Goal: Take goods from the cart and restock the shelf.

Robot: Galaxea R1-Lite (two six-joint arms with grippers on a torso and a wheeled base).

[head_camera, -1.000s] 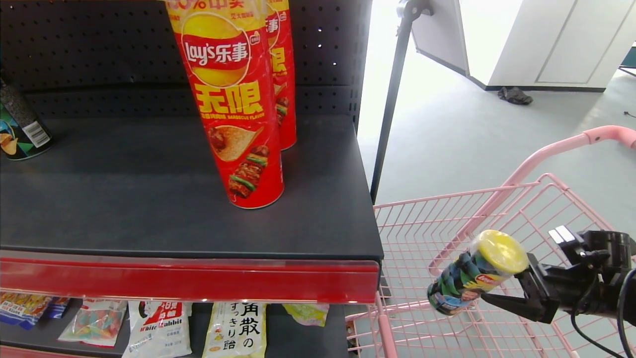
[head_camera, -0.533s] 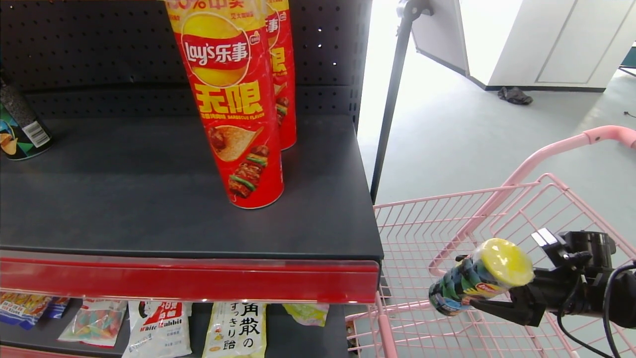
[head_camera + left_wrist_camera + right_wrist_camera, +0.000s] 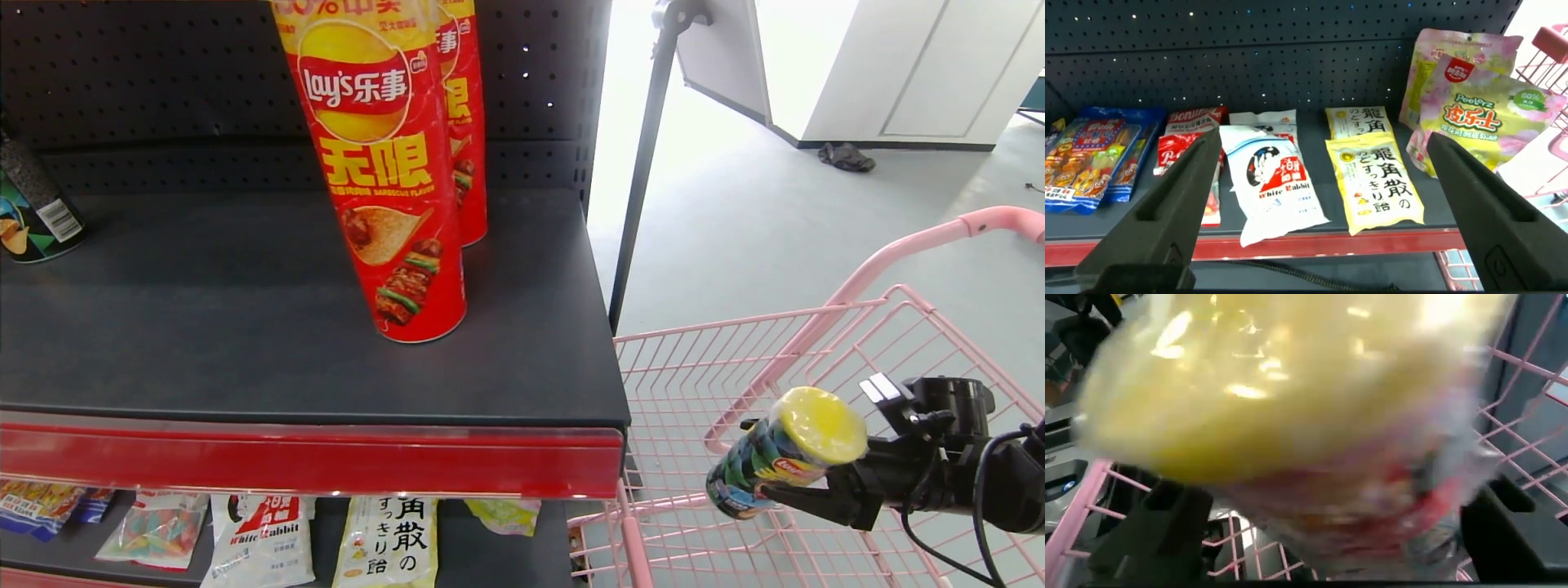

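chip can (image 3: 771,461) is between our closing right jaws, in the cart (image 3: 1004,216). the carry across has yet to begin. our left jaws gape, empty.

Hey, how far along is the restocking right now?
Done: two red cans stand on the shelf. In hand: the right gripper is closing on a yellow-lidded can in the pink cart. Left: setting that can on the shelf, where open space lies beside the red cans.
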